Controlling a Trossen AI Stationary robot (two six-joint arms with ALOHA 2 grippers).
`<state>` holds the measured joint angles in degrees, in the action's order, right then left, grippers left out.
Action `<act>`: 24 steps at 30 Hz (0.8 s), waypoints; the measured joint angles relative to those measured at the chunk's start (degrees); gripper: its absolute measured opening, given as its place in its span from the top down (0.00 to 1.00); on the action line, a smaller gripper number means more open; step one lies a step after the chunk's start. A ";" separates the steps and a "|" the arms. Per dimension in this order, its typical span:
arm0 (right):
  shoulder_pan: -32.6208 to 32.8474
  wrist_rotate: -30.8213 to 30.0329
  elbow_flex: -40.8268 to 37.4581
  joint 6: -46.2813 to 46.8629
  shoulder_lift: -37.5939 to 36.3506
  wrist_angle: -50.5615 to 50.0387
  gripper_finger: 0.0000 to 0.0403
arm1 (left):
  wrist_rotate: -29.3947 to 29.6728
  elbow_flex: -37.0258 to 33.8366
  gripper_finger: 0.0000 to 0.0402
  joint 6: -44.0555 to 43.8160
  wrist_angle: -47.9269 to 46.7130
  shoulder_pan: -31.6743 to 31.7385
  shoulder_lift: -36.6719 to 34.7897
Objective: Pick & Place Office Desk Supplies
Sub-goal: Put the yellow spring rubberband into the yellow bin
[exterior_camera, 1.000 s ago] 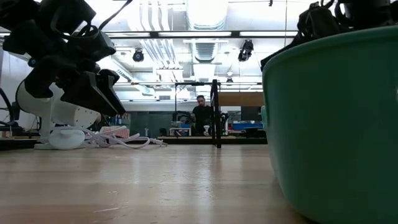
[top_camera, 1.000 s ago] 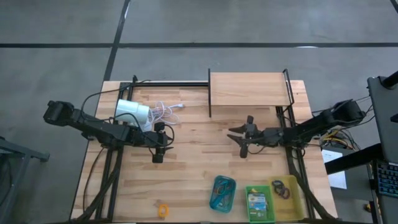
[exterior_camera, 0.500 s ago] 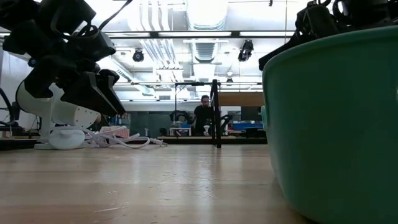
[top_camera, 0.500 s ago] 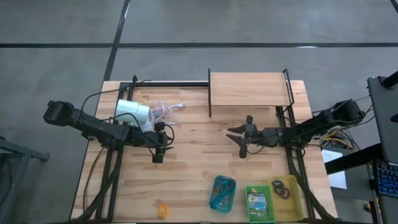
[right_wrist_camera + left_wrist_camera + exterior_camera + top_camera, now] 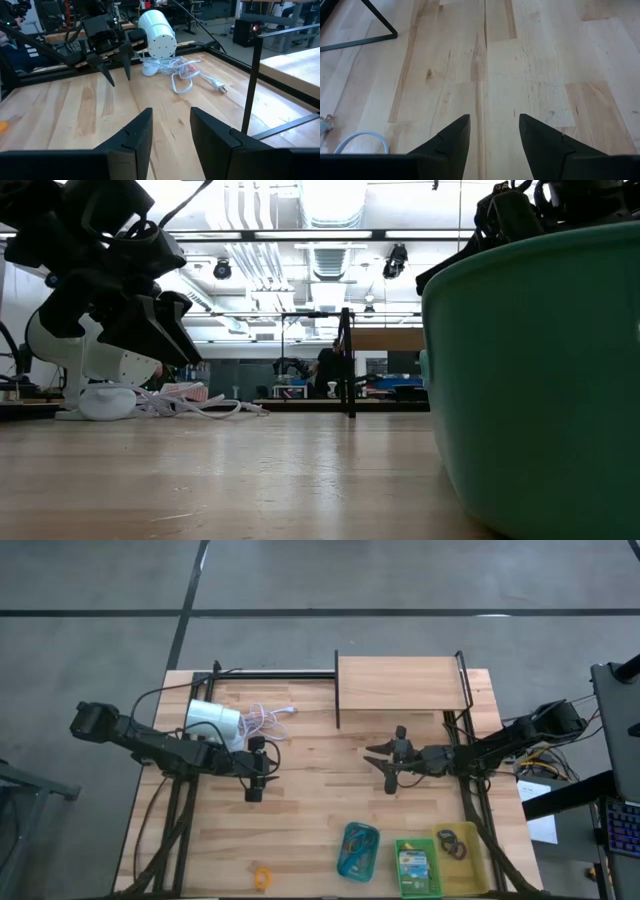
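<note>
Both grippers hang open above the bare middle of the wooden table and hold nothing. My left gripper (image 5: 258,768) (image 5: 492,125) is left of centre, beside the lamp. My right gripper (image 5: 386,761) (image 5: 170,117) is right of centre, facing the left one. Near the front edge, a crayon box (image 5: 413,862) lies in the green tray (image 5: 432,883). Coloured loops (image 5: 356,848) lie in the teal tray (image 5: 371,830), dark loops (image 5: 451,843) in the yellow tray (image 5: 472,865). A small orange loop (image 5: 262,877) (image 5: 2,126) lies on the table at the front left.
A white cylindrical lamp (image 5: 213,722) (image 5: 156,32) with a coiled white cord (image 5: 266,720) stands at the far left. A raised wooden shelf on black legs (image 5: 400,683) is at the back edge, just right of centre. In the low view the teal tray's wall (image 5: 540,370) fills the right.
</note>
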<state>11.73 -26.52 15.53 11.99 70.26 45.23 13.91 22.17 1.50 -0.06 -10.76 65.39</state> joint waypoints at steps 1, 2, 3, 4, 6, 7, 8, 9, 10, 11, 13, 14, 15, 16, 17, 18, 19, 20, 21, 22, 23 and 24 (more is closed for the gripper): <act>0.00 0.00 0.00 0.00 0.00 0.00 0.68 | 0.00 0.00 0.56 0.00 0.01 0.00 0.00; 0.00 0.00 0.00 0.00 0.00 0.00 0.69 | 0.00 0.00 0.56 0.00 0.01 -0.01 0.00; 0.00 0.00 0.00 0.00 0.00 0.00 0.69 | 0.00 0.00 0.56 0.00 0.01 0.01 0.00; 0.00 0.00 0.00 0.00 0.00 0.00 0.70 | 0.00 0.00 0.56 0.00 0.01 0.00 0.00; 0.00 0.00 0.00 -0.01 0.00 0.00 0.70 | 0.00 0.00 0.56 0.00 0.01 0.00 0.00; 0.00 0.00 0.00 -0.02 0.00 0.00 0.70 | 0.00 0.00 0.56 0.00 0.01 -0.01 0.00; 0.00 -0.02 0.00 -0.02 0.00 0.00 0.71 | 0.00 0.00 0.56 -0.01 0.01 -0.01 0.00; 0.00 -0.01 0.00 -0.02 0.00 0.00 0.71 | 0.00 0.00 0.56 -0.02 -0.02 0.00 0.00; 0.00 -0.02 0.00 -0.02 0.00 0.00 0.71 | 0.00 0.00 0.56 -0.02 -0.06 -0.01 0.00; 0.00 -0.02 0.00 -0.02 0.00 0.00 0.71 | 0.00 0.00 0.56 -0.02 -0.08 -0.01 0.00; 0.00 -0.02 0.00 -0.02 0.00 0.00 0.72 | 0.00 0.00 0.56 -0.02 -0.08 -0.01 0.00; 0.00 -0.02 0.00 -0.02 0.00 0.00 0.72 | 0.00 0.00 0.56 -0.02 -0.10 -0.01 0.00; 0.00 -0.02 0.00 -0.02 0.00 0.00 0.72 | 0.01 0.00 0.56 -0.03 -0.10 -0.01 0.00; 0.00 -0.02 0.00 -0.02 0.00 0.00 0.72 | 0.22 0.00 0.56 -0.03 -0.09 -0.01 0.00; 0.00 -0.03 0.00 -0.02 0.00 0.00 0.71 | 0.77 0.00 0.56 -0.04 -0.08 -0.01 0.00; 0.00 -0.03 0.00 -0.02 0.00 0.00 0.71 | 1.09 0.00 0.56 -0.04 -0.08 -0.01 0.00; 0.00 -0.03 0.00 -0.02 0.00 0.00 0.71 | 1.07 0.00 0.56 -0.28 -0.04 -0.01 0.00; 0.00 -0.04 0.00 -0.02 0.00 0.00 0.71 | 0.82 0.00 0.56 -1.46 0.14 -0.01 0.00; 0.00 -0.04 0.00 -0.02 0.00 0.00 0.70 | 0.20 0.00 0.56 -3.87 0.72 -0.03 0.00; 0.00 -0.04 0.00 -0.02 0.00 0.00 0.70 | -0.29 0.12 0.56 -6.34 1.65 -0.03 0.00; 0.00 -0.04 0.00 -0.02 0.00 0.00 0.70 | -0.60 0.53 0.56 -8.60 2.31 -0.05 0.00; 0.00 -0.04 0.00 -0.02 0.00 0.00 0.69 | -0.65 1.08 0.56 -10.69 2.67 -0.05 -0.04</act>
<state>11.73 -26.57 15.53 11.97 70.26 45.23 13.26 23.25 -9.20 2.61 -10.81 65.34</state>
